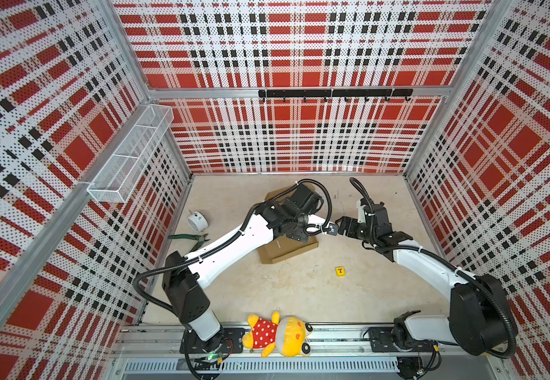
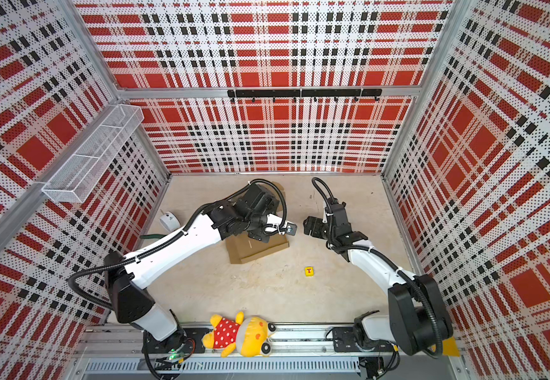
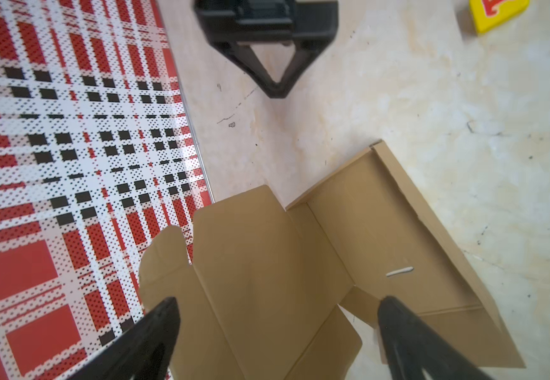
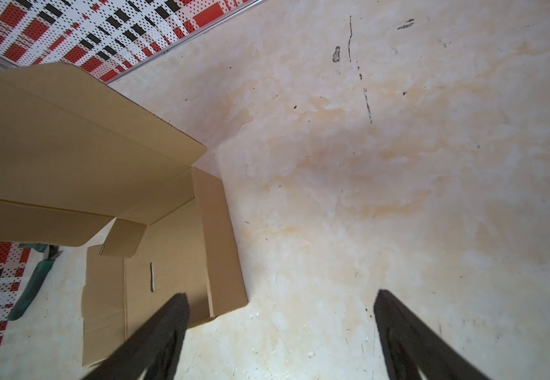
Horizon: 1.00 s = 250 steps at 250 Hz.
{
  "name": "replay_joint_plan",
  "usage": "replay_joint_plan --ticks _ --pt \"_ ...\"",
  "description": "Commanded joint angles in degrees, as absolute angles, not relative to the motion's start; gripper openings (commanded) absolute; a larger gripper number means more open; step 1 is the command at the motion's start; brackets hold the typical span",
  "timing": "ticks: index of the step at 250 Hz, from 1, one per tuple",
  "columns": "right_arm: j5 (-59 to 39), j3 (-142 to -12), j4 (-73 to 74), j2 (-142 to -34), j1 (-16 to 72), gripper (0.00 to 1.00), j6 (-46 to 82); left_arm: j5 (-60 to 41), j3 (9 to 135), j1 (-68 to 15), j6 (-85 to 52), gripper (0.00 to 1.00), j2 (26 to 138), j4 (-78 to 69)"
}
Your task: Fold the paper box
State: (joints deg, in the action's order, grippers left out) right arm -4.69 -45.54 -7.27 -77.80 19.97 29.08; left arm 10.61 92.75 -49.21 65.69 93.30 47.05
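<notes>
The paper box (image 1: 287, 253) is brown cardboard lying mid-table, largely covered by my left arm's wrist (image 1: 295, 214) in both top views. Its base (image 4: 168, 256) has a slot and a low folded side wall. A large flap (image 4: 69, 141) with rounded tabs stands raised toward the back wall. My left gripper (image 3: 277, 302) is open, its fingers spread wide above the flaps (image 3: 244, 263) with nothing clamped. My right gripper (image 1: 344, 227) hangs just right of the box. In the right wrist view it (image 4: 280, 296) is open over bare table beside the box's corner.
A small yellow tile with a red T (image 1: 340, 271) lies in front of the box. A white tape roll (image 1: 197, 221) and green pliers (image 1: 189, 238) lie near the left wall. A plush toy (image 1: 277, 335) rests on the front rail. A wire basket (image 1: 129, 154) hangs on the left wall.
</notes>
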Motion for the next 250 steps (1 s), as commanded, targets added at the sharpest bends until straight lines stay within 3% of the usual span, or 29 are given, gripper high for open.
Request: replay_joint_plan --ticks 1,61,143,250 --pt "-3.4 -48.2 -3.5 -80.1 21.1 0.89 27.8 7.9 94.2 -49.0 52.3 0.97 89.8 47.6" --pt "-2.4 -52.0 -3.7 -85.2 24.0 0.88 26.2 3.1 99.6 -43.9 33.0 0.95 86.8 46.9" --pt "-0.6 -57.6 -4.5 -91.6 27.9 0.86 24.2 -13.2 101.6 -25.0 13.4 0.95 83.6 47.0" --pt "-1.1 -60.8 -1.9 -98.6 29.4 0.84 24.3 -35.6 82.6 -1.6 -8.1 0.93 76.8 32.3"
